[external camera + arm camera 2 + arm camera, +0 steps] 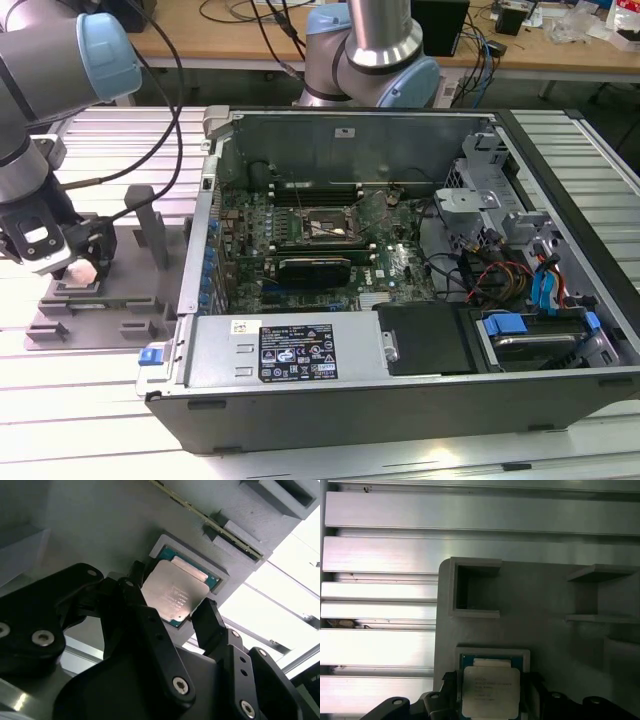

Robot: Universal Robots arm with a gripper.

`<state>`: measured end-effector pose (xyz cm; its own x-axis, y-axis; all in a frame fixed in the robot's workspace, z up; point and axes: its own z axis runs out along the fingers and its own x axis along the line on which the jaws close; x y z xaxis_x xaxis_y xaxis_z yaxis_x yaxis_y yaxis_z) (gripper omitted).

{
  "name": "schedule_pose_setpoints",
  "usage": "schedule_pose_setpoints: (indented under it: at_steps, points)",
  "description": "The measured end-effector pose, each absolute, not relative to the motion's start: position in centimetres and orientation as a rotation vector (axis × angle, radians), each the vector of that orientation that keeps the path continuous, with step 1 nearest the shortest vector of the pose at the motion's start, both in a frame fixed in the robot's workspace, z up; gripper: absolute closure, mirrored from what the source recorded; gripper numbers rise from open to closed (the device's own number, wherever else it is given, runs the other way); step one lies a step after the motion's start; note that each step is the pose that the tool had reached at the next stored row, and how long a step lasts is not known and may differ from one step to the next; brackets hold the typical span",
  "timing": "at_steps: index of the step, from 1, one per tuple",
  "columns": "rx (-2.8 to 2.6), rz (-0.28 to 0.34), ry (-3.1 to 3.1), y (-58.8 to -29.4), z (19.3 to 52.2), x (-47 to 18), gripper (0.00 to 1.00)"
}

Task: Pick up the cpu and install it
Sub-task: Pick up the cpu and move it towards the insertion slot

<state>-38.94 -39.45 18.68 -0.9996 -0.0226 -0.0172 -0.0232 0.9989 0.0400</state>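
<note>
The gripper (171, 592) is down over the cpu (175, 587), which lies in a square recess of the grey tray (100, 525) directly ahead of the tool. Beyond the cpu, a thin strip (210, 522) crosses the tray beside raised grey blocks (280, 495).

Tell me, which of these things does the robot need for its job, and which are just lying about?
Job: cpu, pincer at it, grey tray holding it, motherboard socket.
Lying about: desk cables, blue drive caddy, power supply.
</note>
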Motion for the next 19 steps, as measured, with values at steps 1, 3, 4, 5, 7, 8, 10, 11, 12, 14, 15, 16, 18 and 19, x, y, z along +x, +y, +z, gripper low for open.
schedule_pose_setpoints:
  at_steps: [1, 3, 4, 5, 7, 8, 10, 11, 12, 14, 15, 16, 18, 19]
  points:
    - [-0.036, 0.063, 3.124, -39.45, 18.68, -38.95, 0.35]
    - [-0.036, 0.063, 3.124, -39.45, 18.76, -38.95, 0.35]
    - [-0.036, 0.063, 3.124, -39.45, 18.78, -38.94, 0.35]
    - [-0.036, 0.063, 3.124, -39.45, 18.83, -38.94, 0.35]
    - [-0.036, 0.063, 3.124, -39.45, 18.92, -38.94, 0.35]
    - [-0.036, 0.063, 3.124, -39.45, 18.92, -38.94, 0.35]
    - [-0.036, 0.063, 3.127, -39.45, 18.94, -38.94, 0.35]
    - [-0.036, 0.063, 3.132, -39.46, 18.95, -38.93, 0.35]
    - [-0.035, 0.063, 3.133, -39.46, 18.95, -38.94, 0.35]
    - [-0.036, 0.063, 3.133, -39.45, 18.94, -38.93, 0.35]
    - [-0.036, 0.063, 3.133, -39.46, 18.9, -38.92, 0.35]
    - [-0.036, 0.061, 3.133, -39.46, 18.89, -38.92, 0.35]
    - [-0.036, 0.057, 3.133, -39.46, 18.86, -38.92, 0.35]
    - [-0.036, 0.056, 3.133, -39.46, 18.86, -38.93, 0.35]
